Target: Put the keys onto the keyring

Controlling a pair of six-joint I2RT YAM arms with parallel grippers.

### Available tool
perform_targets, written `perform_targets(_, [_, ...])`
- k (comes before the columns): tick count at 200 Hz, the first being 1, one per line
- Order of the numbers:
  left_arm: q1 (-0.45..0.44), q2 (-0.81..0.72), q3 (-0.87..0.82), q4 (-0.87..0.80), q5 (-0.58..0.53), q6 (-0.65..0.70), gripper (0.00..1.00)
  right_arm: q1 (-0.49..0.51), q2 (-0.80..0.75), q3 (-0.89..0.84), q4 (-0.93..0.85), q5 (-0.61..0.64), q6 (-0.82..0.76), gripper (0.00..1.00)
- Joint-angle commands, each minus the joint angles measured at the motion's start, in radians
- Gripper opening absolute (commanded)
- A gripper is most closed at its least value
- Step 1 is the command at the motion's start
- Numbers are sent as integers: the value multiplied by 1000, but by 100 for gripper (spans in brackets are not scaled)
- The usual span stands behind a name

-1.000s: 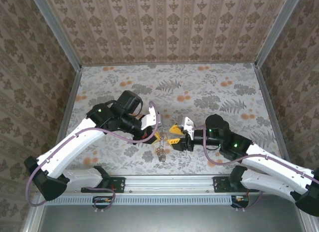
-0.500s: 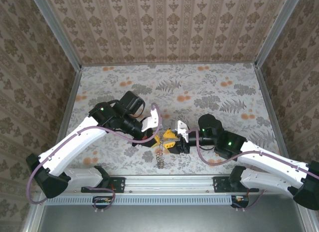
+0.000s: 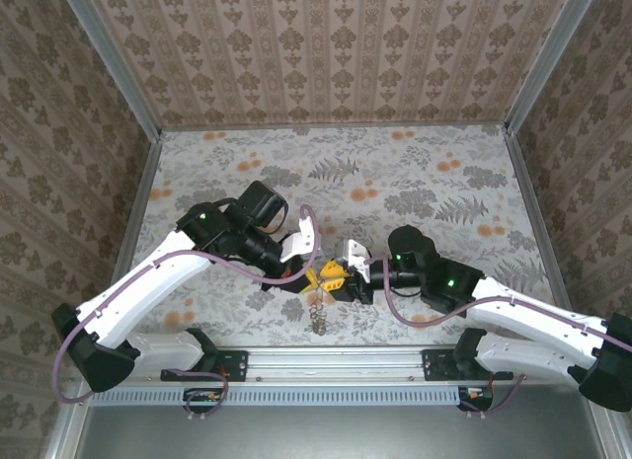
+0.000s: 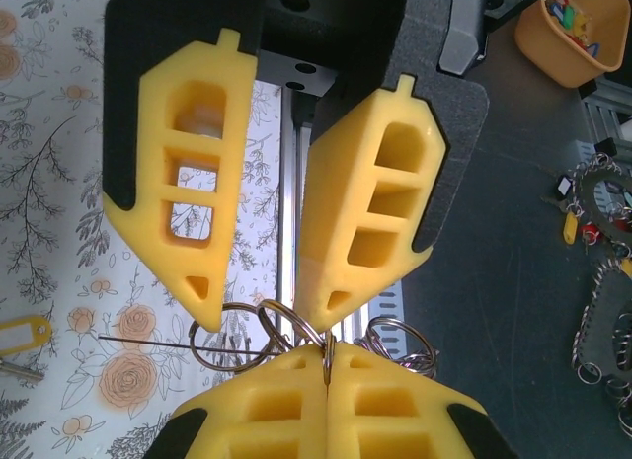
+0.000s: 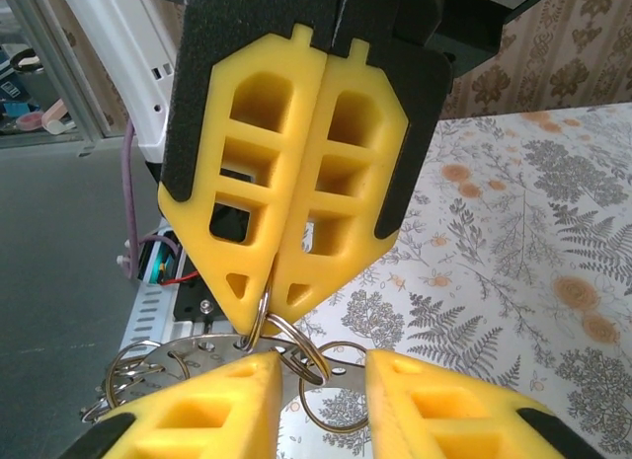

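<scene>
Both arms meet nose to nose over the near part of the floral-patterned table (image 3: 425, 183), a touch left of centre. The left gripper (image 3: 315, 279) is clamped fully together. Pinched edge-on between its yellow pads is the thin silvery split-wire keyring (image 5: 259, 312), with more linked loops hanging off it.

Facing it, the right gripper (image 3: 337, 277) has its jaws partly apart and grips nothing. From its own wrist, one loop sits in the gap between its fingertips, and I cannot tell whether it brushes a pad.

Below the pair a small pale metal cluster of linked rings dangles toward the near rail.

Handling call: this is light, hard, slick wire. It will likely swivel in a pinch and skate off the pads, and the hanging cluster will swing. The best hold, I reckon, is flat across the ring's wire, close beside the left pads, so the coil cannot twist away. The keyring lies just off the right fingertips, in line with the gap between them.
</scene>
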Motion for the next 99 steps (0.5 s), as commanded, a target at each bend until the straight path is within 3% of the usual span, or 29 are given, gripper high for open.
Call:
perform_targets(1, [-10, -3, 20, 3, 32, 19, 0, 11, 6, 45, 26, -35, -23, 19])
perform_targets(22, [-9, -6, 20, 7, 32, 18, 0, 13, 3, 41, 23, -24, -25, 7])
perform_targets(45, [-9, -6, 15, 15, 28, 13, 0, 13, -9, 35, 23, -20, -22, 0])
perform_targets(99, [6, -51, -15, 85, -23, -40, 3, 10, -59, 15, 32, 74, 29, 0])
